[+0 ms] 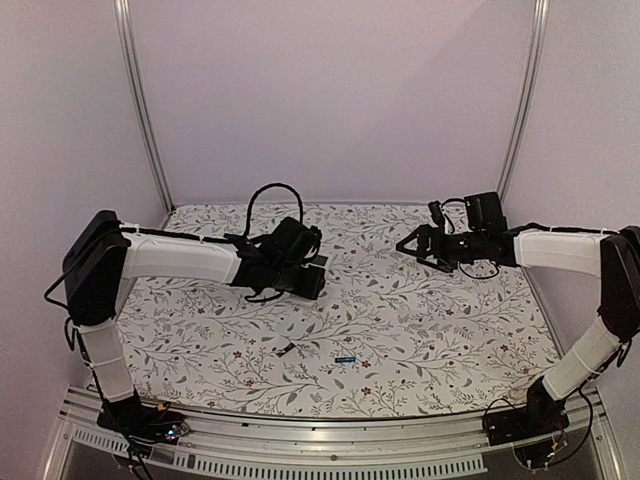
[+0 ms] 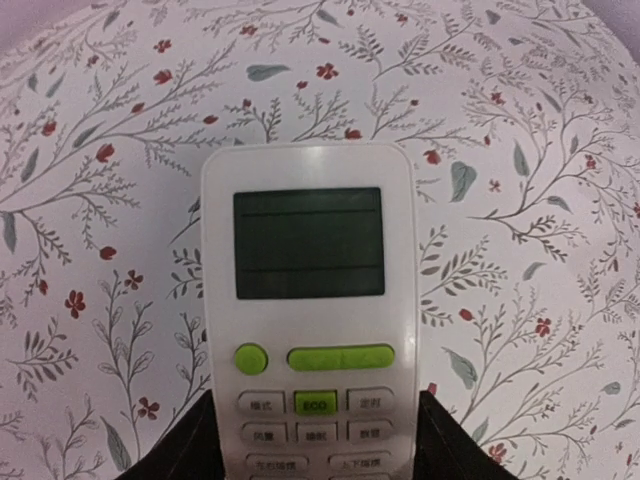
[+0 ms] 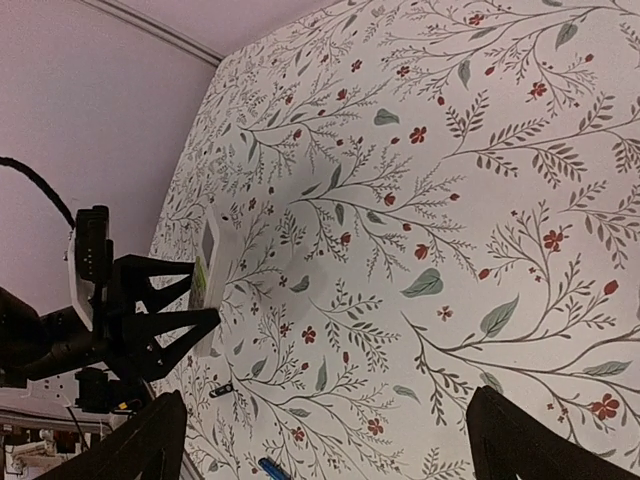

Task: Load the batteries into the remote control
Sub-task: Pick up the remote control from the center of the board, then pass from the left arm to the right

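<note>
Left wrist: left gripper (image 2: 318, 425) closed on remote control (image 2: 308, 300), display facing camera. Right gripper (image 3: 325, 425) spread wide, empty. Blackish battery (image 1: 286, 349) and blue battery (image 1: 346, 358) lie apart on table (image 1: 450, 330).

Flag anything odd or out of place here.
Nothing spilled or damaged. Oddity: the left claw grips the remote control display up, back unseen, while blackish battery and blue battery lie loose on the table.

remote control (image 2: 308, 312): white, green buttons | tablecloth (image 1: 430, 320): white, red-flowered | blue battery (image 1: 346, 358) | black battery (image 1: 286, 349)
</note>
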You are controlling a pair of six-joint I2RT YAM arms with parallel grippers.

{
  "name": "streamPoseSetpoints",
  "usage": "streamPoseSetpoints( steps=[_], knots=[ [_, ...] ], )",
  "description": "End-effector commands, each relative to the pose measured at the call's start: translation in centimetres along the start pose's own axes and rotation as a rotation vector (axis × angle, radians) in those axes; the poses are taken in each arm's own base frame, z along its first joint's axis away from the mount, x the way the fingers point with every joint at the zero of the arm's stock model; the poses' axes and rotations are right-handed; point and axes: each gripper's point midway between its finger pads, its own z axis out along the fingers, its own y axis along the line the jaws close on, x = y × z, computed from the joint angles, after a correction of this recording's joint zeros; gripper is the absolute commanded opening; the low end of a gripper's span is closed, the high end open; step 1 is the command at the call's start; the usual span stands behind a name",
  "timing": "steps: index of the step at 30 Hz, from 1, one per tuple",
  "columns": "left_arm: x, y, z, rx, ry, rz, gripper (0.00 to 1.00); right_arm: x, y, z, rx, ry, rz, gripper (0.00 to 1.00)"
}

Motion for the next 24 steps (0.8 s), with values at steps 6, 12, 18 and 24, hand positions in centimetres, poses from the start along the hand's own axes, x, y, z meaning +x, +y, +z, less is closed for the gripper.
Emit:
streamPoseSetpoints(
  steps=[6, 12, 18, 24],
  knots=[
    [-5.9, -7.6, -6.8, 0.192, -0.343, 0.243, 0.38, -0.4, 6.9, 1.6, -0.215, 0.035, -0.006, 0.94],
    [-5.7, -10.1, -8.4, 0.213, -0.385, 0.326, 0.38, 0.5, 9.8, 2.3, -0.282, 0.077, -0.033, 0.84],
    [-5.7, -11.4, -9.4, 0.218, -0.410, 0.362, 0.38, 1.5, 11.2, 3.4, -0.317, 0.118, -0.041, 0.67],
    [-5.8, -11.4, -9.4, 0.201, -0.415, 0.377, 0.38, 2.5, 11.7, 3.9, -0.331, 0.141, -0.036, 0.44]
  ],
)
